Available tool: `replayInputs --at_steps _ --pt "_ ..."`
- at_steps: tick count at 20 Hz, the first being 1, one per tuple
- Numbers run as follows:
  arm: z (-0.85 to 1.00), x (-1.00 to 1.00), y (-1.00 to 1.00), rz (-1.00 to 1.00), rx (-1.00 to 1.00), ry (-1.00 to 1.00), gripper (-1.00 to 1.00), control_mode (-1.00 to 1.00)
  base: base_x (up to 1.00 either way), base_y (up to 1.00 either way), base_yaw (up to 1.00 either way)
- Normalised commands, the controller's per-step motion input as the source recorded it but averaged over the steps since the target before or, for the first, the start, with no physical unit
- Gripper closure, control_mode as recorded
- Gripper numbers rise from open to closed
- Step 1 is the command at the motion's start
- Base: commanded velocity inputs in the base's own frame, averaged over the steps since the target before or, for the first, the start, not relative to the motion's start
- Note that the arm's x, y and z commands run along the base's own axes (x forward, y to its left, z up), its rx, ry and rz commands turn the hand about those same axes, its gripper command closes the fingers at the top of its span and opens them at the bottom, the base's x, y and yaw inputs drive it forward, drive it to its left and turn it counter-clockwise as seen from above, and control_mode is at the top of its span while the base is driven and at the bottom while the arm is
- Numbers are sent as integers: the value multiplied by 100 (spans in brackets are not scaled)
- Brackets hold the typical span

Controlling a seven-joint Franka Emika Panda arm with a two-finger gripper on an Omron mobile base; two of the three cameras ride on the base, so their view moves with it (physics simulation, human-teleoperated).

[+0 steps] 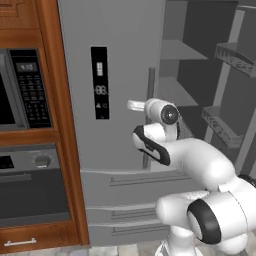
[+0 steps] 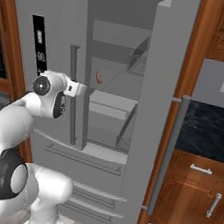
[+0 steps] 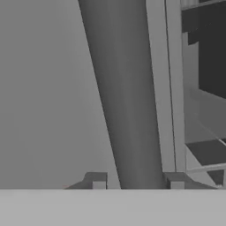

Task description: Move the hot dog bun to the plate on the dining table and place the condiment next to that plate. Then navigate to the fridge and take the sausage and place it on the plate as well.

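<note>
The hand (image 3: 137, 183) has its two dark fingertips closed around the vertical grey bar handle (image 3: 128, 97) of the tall stainless-steel fridge (image 1: 120, 60). The small reddish sausage (image 2: 98, 78) lies on an inside shelf, not yet taken.

Readable text: none legible | fridge (image 1: 115, 75) black display panel (image 1: 100, 82): pale icons and a two-digit segment figure, too blurred to read | microwave (image 1: 20, 90) control panel (image 1: 31, 87): small lit display and rows of keys, characters indistinct | oven (image 1: 30, 185): no marking resolved
</note>
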Motion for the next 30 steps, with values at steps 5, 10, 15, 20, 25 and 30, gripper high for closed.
replayInputs --at_steps 5,10,15,20,25,30 --pt "31 -96 93 8 -1 -10 100 -100 0 0 0" --pt "26 -100 100 14 -1 -2 100 -100 0 0 0" --pt "33 -100 100 13 -4 0 100 -100 0 0 0" --pt "32 -86 88 11 -4 0 -100 -100 0 0 0" --pt "31 -100 -58 1 14 -2 -100 -100 0 0 0" --pt "40 -98 -100 0 27 0 -100 -100 0 0 0"
